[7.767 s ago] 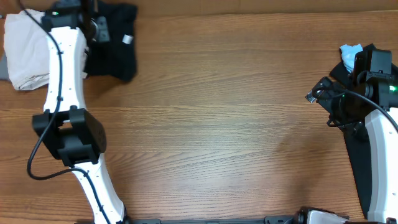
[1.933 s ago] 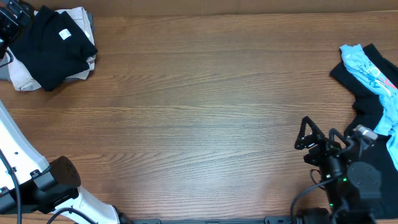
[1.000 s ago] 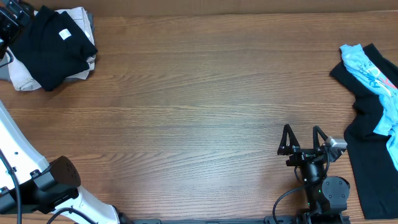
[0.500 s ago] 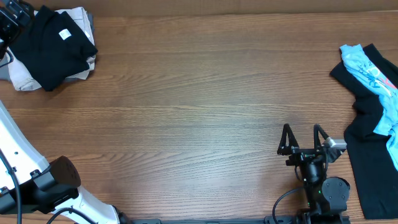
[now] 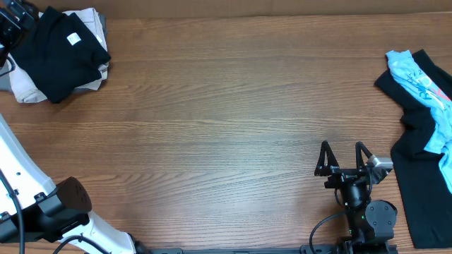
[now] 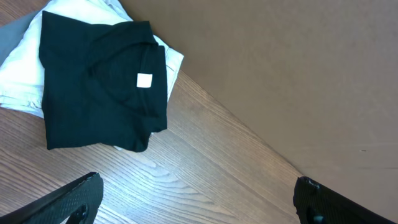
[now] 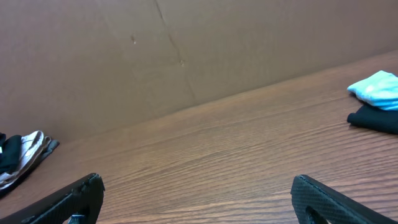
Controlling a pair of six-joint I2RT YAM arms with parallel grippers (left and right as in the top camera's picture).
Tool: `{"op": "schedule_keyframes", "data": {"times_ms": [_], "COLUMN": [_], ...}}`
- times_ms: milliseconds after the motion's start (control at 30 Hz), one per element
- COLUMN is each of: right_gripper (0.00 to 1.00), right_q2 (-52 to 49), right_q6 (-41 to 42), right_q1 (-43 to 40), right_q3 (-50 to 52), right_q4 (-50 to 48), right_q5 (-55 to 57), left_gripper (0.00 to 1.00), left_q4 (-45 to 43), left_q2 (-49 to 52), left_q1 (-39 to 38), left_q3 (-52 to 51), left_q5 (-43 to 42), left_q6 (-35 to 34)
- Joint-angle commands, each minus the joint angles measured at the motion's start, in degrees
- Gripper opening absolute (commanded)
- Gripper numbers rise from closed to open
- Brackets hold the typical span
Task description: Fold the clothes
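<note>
A folded black garment [image 5: 60, 49] with a small white label [image 5: 73, 39] lies on a cream piece [image 5: 25, 88] at the far left corner. Seen from the left wrist, this black garment [image 6: 93, 87] is just beyond my open left gripper [image 6: 199, 199], which holds nothing. At the right edge, a light blue printed garment [image 5: 422, 81] lies crumpled over loose black pieces [image 5: 424, 190]. My right gripper [image 5: 344, 152] stands open and empty over bare wood, left of that pile. The right wrist view shows the blue garment [image 7: 379, 87] far off to the right.
The wooden table [image 5: 226, 120] runs between the two piles. A brown cardboard wall [image 7: 186, 50] stands along the far edge. The left arm's white link and black joint [image 5: 42, 201] sit at the near left corner.
The black garment went from the left gripper onto the cream piece, and that arm withdrew. The right arm left the right-hand pile and swung left. Nothing moved in the last second.
</note>
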State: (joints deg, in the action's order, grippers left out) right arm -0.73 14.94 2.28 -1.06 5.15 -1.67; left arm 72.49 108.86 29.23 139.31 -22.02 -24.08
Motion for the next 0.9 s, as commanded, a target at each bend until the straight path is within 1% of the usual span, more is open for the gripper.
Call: {"op": "schedule_keyframes", "data": {"times_ms": [0,767,867], "right_gripper": [1.00,1.00,1.00], "right_q2": [0.6,0.6,0.6], "right_q6": [-0.4,-0.3,-0.4], "right_q1": [0.3,0.3,0.3], "right_q3": [0.6,0.6,0.6], "right_q4": [-0.4,-0.4,-0.4], "right_q5": [-0.1,-0.1,-0.1], "left_gripper": [1.00,1.00,1.00], "left_q4": [0.0,0.0,1.2], "left_q2": [-1.4,-1.6,-3.5], "left_q1": [-0.5,-1.3,-1.9], "left_q3": [0.1,-0.1,-1.0], "left_q5": [0.1,0.2,5.3], "left_q6": [-0.4,-0.4,3.3]}}
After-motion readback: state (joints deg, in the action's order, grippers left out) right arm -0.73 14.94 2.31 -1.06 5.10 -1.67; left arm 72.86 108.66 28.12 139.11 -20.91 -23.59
